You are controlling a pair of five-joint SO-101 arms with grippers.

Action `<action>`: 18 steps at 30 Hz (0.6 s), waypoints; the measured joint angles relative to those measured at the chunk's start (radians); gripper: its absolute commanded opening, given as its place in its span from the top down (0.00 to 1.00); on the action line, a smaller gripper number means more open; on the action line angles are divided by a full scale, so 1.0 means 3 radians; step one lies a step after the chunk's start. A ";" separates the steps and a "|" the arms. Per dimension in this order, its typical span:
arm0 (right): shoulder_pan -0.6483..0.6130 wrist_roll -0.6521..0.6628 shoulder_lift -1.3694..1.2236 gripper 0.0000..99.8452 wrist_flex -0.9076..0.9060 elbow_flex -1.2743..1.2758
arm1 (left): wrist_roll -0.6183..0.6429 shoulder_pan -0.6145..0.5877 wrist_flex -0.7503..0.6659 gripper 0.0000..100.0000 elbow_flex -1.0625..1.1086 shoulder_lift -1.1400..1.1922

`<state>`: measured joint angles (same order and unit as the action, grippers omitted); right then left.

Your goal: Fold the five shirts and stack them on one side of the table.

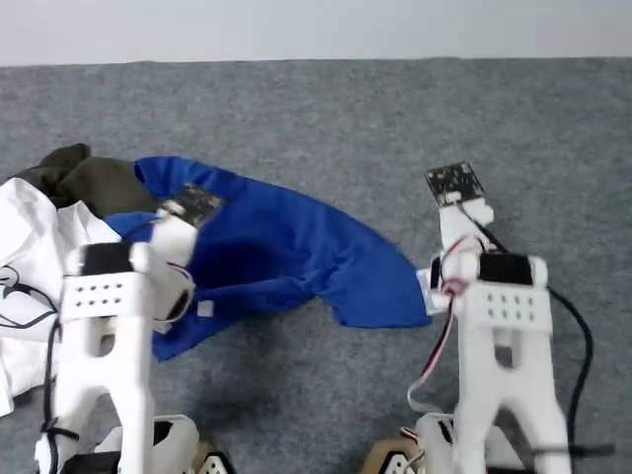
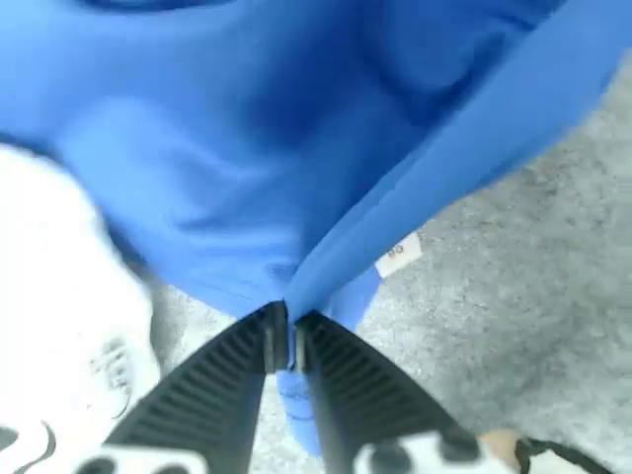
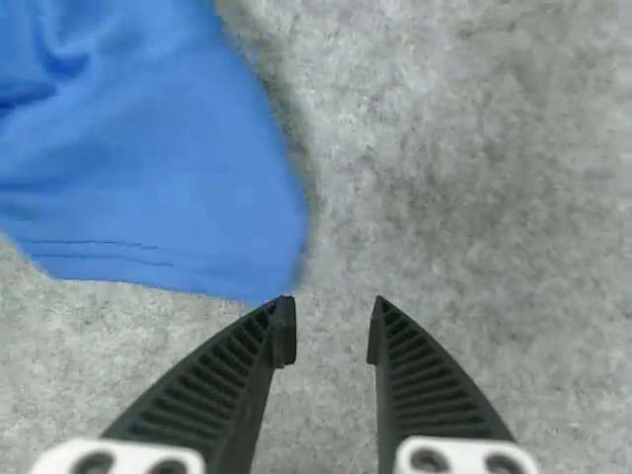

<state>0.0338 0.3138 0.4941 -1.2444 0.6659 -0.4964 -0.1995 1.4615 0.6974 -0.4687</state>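
A blue shirt [image 1: 286,252] lies spread across the middle of the grey table. My left gripper [image 2: 286,341] is shut on a fold of the blue shirt [image 2: 296,148], near its white label [image 2: 398,254]. The left arm [image 1: 114,286] stands over the shirt's left part. My right gripper [image 3: 328,331] is open just above the table, beside the edge of the blue shirt [image 3: 128,148], with nothing between its fingers. The right arm [image 1: 494,286] stands just past the shirt's right corner. A white shirt [image 1: 35,247] and a dark olive one [image 1: 84,178] lie bunched at the left.
The grey felt table [image 1: 395,118] stretches bare behind and to the right of the blue shirt. Cables hang along both arms. A white garment [image 2: 59,286] lies close beside my left gripper.
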 measured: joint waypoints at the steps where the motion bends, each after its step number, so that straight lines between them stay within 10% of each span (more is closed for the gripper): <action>1: -0.0015 0.0000 -0.0174 0.86 -0.0036 -0.0133 | 0.0000 -0.0031 0.0005 1.00 -0.0005 0.0000; 18: -0.1013 0.0005 -0.2332 0.86 -0.1366 -0.2051 | 0.0425 -0.0762 -0.0220 1.00 -0.0036 0.0000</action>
<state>-0.2700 0.3153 -0.2056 -1.6540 0.0506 -0.3690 -0.4281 1.3955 0.6866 -0.4687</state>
